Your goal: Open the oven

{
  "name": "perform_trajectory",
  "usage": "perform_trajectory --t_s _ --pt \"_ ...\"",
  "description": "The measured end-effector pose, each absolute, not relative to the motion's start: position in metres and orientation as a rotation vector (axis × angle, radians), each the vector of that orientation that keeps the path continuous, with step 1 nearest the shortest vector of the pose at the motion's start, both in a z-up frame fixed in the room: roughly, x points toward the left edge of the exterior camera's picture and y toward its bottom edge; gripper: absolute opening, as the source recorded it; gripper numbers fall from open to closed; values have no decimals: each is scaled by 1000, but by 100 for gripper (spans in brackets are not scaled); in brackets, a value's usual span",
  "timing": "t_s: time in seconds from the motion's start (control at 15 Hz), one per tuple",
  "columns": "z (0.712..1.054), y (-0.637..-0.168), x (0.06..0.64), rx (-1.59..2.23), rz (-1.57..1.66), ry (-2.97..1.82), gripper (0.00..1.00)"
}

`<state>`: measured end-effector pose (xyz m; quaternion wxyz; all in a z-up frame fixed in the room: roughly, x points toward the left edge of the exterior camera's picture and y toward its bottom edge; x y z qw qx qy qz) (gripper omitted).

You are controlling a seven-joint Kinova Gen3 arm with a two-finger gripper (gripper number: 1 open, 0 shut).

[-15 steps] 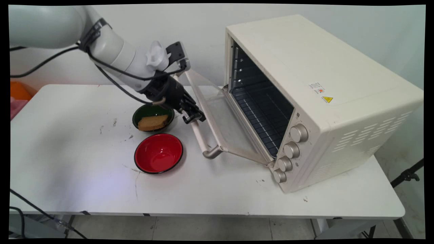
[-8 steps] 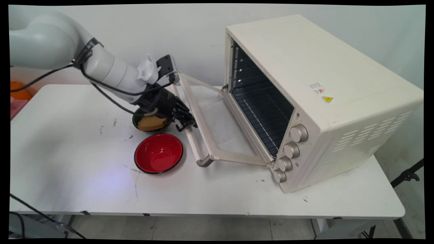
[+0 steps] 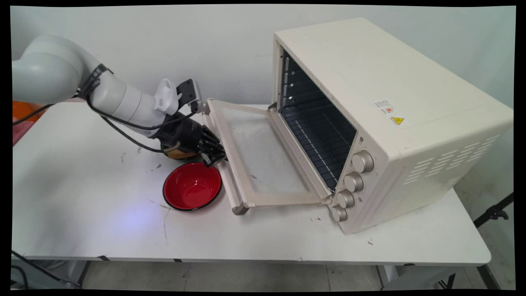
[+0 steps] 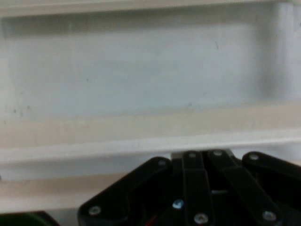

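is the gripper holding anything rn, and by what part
The gripper is shut on nothing, its closed fingers in between the oven door and its handle bar, about midway along the bar; the door hangs nearly fully open.

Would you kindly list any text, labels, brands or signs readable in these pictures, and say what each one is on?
No text here can be read.
White label on the toaster oven top: print too small to read.
Yellow triangular warning sign beside it: a symbol only, no legible words.
Four knobs on the oven's front: markings too small to tell.
Hand view: no lettering shows on the oven door.
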<state>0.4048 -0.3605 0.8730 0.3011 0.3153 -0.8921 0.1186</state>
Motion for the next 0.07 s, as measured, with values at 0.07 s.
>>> perform_trajectory --t_s 0.07 --pt "870 -358 407 837 314 -2365 0"
